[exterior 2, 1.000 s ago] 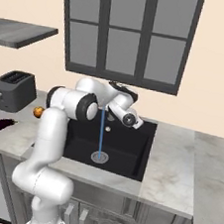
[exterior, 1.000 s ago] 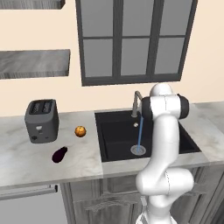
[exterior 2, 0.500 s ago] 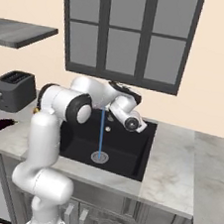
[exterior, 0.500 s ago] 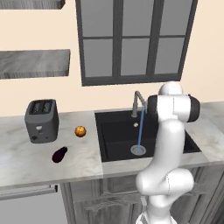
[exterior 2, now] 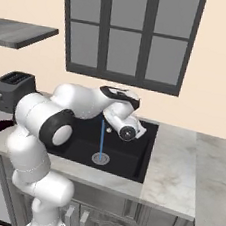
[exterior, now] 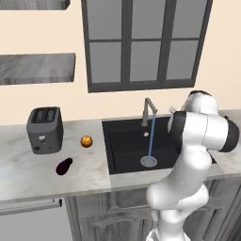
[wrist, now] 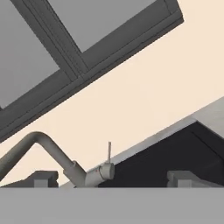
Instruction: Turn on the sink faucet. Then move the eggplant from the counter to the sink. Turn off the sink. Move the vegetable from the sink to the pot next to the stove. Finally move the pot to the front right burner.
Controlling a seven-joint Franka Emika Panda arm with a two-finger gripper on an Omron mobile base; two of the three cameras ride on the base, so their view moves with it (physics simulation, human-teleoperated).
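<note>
**Running Water, Eggplant on the Counter**

Stretching across the scene, the counter (exterior: 28,179) of pale marbled stone carries the black sink (exterior: 123,146) set into it below a dark-framed window (exterior: 141,42). Two grey shelves (exterior: 35,68) hang on the wall to the left of the window. The white arm (exterior: 188,164) rises in front of the sink cabinet and bends over the basin's right side; in the right base view its wrist reaches out above the sink (exterior 2: 135,153).

A dark grey toaster (exterior: 45,129) stands on the counter well to the left of the sink. The sink faucet (exterior: 148,110) stands at the back rim of the basin, and a thin blue stream of water (exterior: 151,139) falls from its spout straight down to the round silver drain (exterior: 148,161).

The gripper (wrist: 111,179) is spread wide and holds nothing; in the hand view its two dark fingertips (wrist: 43,178) stand far apart, with the faucet's base and small upright handle (wrist: 109,154) between them and beyond them, not touching.

The eggplant (exterior: 64,166) lies on the counter in front of the toaster, between it and the counter's front edge, well apart from the gripper. A small round orange fruit (exterior: 86,141) sits near it, closer to the sink and farther back.
</note>
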